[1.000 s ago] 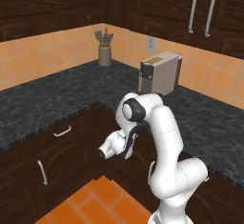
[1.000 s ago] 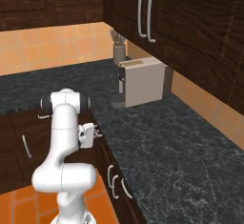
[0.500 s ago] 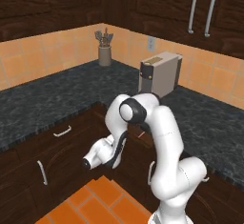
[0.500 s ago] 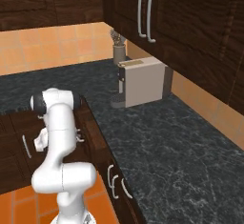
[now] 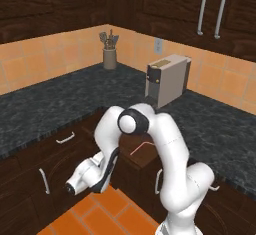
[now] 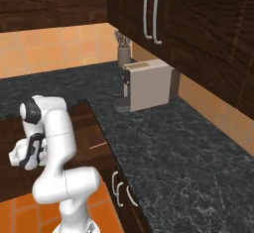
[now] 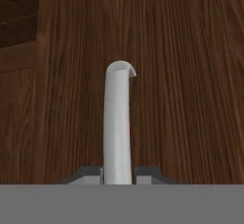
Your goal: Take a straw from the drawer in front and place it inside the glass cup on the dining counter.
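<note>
Your pincer is nearly closed, and its two dark tips clamp the curved silver bar handle of the wide dark-brown wooden drawer. In the hand view the bar rises straight up from between the tips, against the drawer's wood-grain front.

The drawer stands pulled out from under the black speckled granite bench. In it lies the thin pinkish-red drinking straw, flat on the drawer floor with nothing else touching it. From the right base view you can see the straw near the bench edge, well apart from the pincer, which sits low and off to the arm's side. The beige box-shaped coffee machine stands on the bench behind the drawer.

The opening step is still under way; you have yet to let go of the handle and come back over the drawer.

Expect the straw to be very light, smooth and easily crushed. It will likely roll or skid on the wood if one finger reaches it first. Take it around the middle of the long straight part, not the short bent tip, with the fingers set across its length. Close gently and only enough to hold it. A mid-length grip should also leave a free end to lower into the glass cup later.
</note>
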{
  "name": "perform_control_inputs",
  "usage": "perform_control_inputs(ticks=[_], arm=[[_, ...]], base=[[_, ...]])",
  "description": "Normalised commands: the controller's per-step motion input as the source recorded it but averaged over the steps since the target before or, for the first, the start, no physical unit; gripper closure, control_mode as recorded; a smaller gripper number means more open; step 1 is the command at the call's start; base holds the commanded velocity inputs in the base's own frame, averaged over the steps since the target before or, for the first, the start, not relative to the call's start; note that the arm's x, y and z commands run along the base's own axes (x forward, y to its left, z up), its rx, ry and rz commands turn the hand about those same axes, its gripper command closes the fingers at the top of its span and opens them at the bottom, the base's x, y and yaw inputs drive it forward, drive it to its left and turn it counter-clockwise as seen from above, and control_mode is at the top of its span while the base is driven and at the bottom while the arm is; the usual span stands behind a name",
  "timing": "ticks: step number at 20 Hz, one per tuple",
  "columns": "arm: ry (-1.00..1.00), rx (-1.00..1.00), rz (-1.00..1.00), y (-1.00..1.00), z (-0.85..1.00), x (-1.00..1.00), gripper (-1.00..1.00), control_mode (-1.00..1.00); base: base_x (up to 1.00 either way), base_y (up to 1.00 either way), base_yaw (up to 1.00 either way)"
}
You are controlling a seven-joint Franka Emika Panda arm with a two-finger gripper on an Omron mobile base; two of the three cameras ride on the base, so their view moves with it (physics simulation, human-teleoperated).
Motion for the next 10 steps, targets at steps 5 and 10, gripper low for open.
perform_control_inputs(ticks=[5,10], arm=[[0.11,0.01,0.05,1.00,0.02,-0.46,-1.00,-1.00],[0.18,0.10,0.00,0.70,0.23,-0.30,-1.00,-1.00]], base=[[0.00,0.00,0.00],[0.00,0.00,0.00]])
